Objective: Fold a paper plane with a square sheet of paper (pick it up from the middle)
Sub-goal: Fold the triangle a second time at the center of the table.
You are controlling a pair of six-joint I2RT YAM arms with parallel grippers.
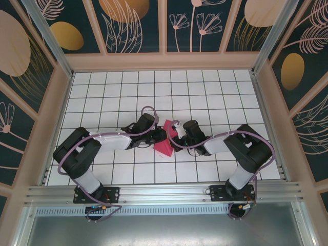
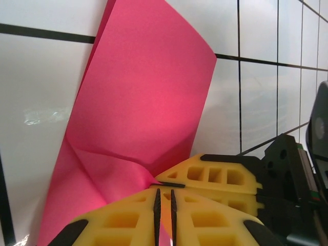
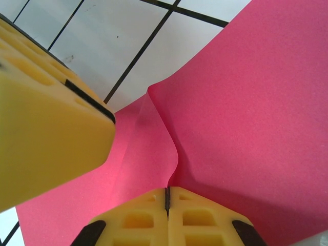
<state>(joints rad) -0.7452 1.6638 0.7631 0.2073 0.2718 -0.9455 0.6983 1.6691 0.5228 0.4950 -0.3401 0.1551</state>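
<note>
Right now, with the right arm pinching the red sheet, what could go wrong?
Only the right gripper pinches the sheet of paper; pulling may tear it. The two grippers' fingers sit close and could collide. The buckled ridge may set a crooked crease.

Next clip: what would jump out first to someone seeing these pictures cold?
The red-pink square sheet of paper, partly folded and standing up at mid-table, is the only bright thing on the white grid table. The left gripper and right gripper meet on it, only the right one pinching it with yellow fingers, close together.
</note>
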